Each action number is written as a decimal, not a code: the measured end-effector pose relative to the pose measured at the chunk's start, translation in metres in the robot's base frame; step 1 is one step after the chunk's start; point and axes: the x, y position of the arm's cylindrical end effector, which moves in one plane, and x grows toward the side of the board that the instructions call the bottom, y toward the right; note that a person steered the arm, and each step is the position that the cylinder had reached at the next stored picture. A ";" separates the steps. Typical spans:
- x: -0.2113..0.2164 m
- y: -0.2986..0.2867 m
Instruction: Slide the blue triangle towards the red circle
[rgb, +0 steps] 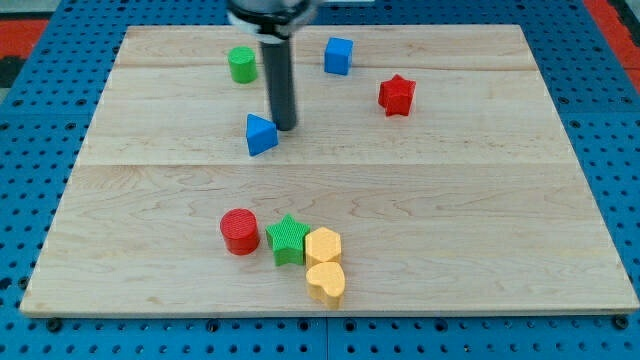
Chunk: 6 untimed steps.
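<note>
- Camera view: my tip (285, 127), the tool, a plain rod gripping nothing, stands just right of the blue triangle (261, 135), about touching it
- Red circle (240, 231) lies well below the tool; open desk (480, 200) between it and the triangle
- Green star (288, 239) touches the circle's right; yellow hexagon (323, 245) and yellow heart (326, 282) beside it
- Green cylinder (241, 64) up-left, blue cube (339, 55) up-right, red star (397, 95) right
- Rod's top is cut off by the view's top

Green cylinder (241, 65), blue cube (339, 55), red star (397, 95); green star (288, 239) apparently touching yellow hexagon (323, 245), yellow heart (326, 282)
</note>
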 end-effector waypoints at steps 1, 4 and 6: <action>0.019 0.022; 0.013 -0.055; 0.028 -0.078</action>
